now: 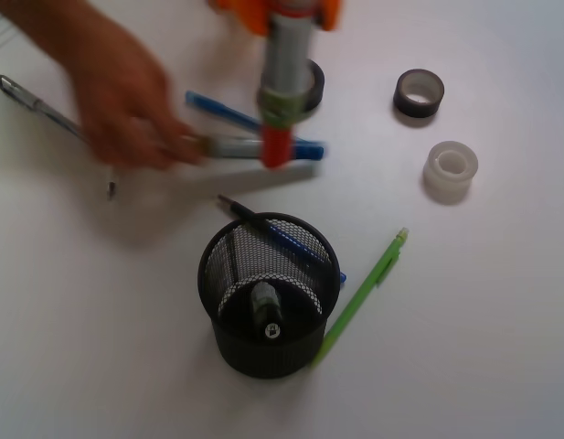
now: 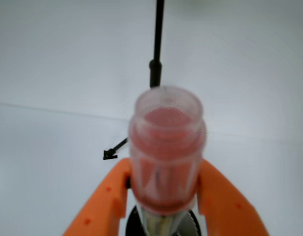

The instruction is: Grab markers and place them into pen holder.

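One black-capped marker (image 1: pixel 266 311) already stands in the pen holder (image 1: pixel 228 256), while the gripper (image 2: pixel 163 189), clenched on the red-capped marker (image 1: pixel 283 82) at 12 o'clock above it, must carry it toward 6 o'clock over the rim.

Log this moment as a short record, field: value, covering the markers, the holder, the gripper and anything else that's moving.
gripper: orange gripper shut on the red-capped marker, held upright, cap down
pen holder: upright, one black-capped marker inside
blue-capped marker: lying on table, a person's hand at its left end, blurred
table clutter: green pencil, blue pen, black tape roll, white tape roll
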Controlling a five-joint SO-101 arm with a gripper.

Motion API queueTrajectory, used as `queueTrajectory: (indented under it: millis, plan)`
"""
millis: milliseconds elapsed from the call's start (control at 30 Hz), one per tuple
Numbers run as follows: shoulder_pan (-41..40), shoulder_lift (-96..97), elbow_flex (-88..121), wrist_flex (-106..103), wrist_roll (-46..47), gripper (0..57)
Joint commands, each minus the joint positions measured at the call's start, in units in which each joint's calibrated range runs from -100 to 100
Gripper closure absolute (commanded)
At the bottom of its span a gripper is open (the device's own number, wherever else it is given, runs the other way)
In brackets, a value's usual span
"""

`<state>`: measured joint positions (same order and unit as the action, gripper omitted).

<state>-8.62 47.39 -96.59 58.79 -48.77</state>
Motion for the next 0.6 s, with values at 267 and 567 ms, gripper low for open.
queueTrajectory:
  millis: [267, 567]
  plan:
    - [-1.8, 12.9, -2.5, -15.9, -2.1, 57.1]
    - [1.5, 13.1, -2.5, -8.1, -0.3, 57.1]
